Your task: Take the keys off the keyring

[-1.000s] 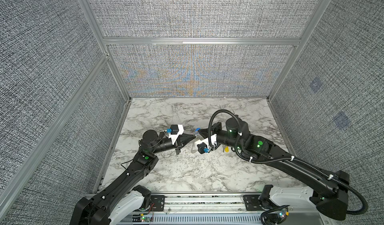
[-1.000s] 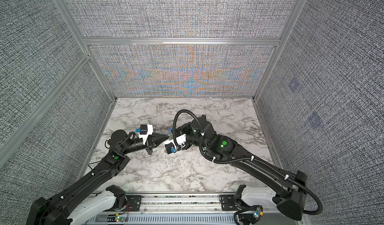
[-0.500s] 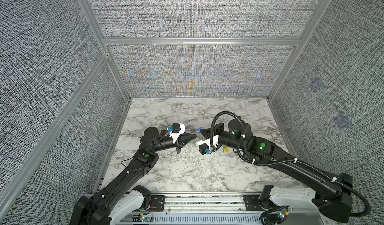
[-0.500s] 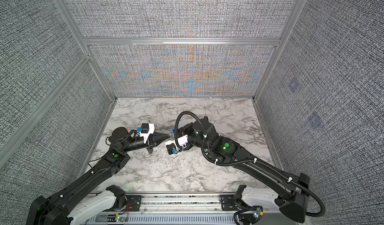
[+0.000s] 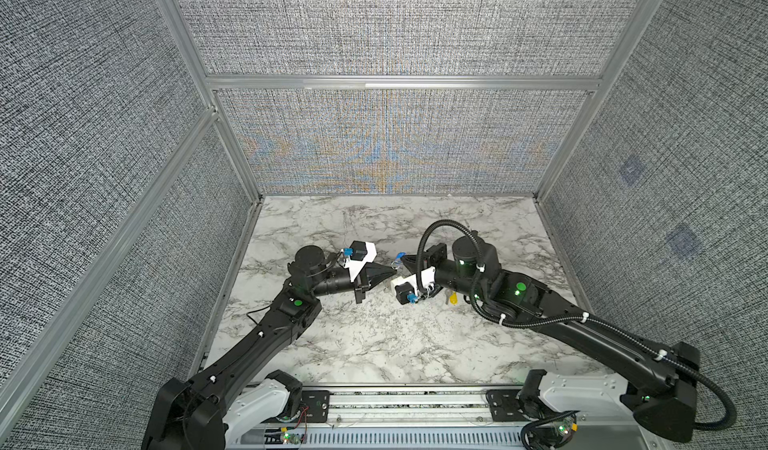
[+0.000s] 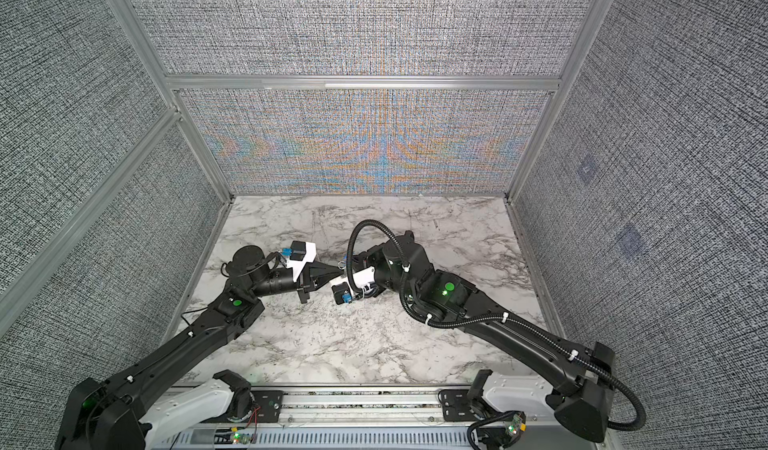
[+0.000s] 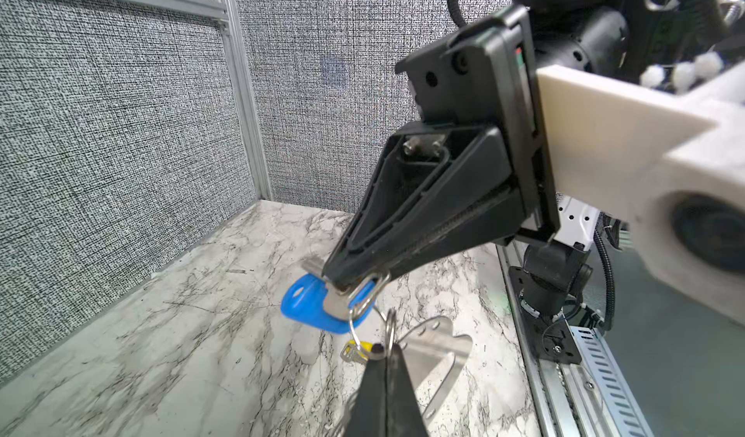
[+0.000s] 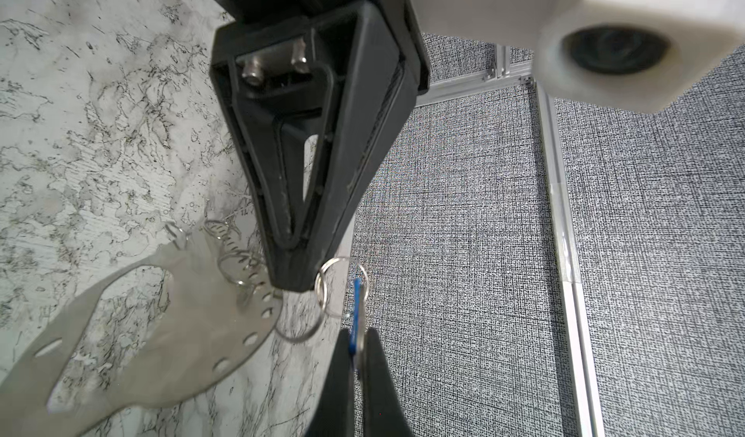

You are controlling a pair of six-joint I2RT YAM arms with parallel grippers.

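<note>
As tips meet, left hand (image 8: 298, 281) pinches ring (image 8: 320, 285), right hand (image 7: 348, 283) pinches blue key (image 7: 306, 308)

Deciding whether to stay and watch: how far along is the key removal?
Done: the yellow key seems to lie loose on the table. In hand: the right claw is shut on the blue key, the left claw on the keyring. Left: the blue key is not yet off the wire rings.

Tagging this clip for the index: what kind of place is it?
Probably a lab robot test cell, not a home or shop. Grey fabric panels in aluminium framing wall in a marble-pattern tabletop, and the left arm and right arm stand on a metal rail at its front.
</note>
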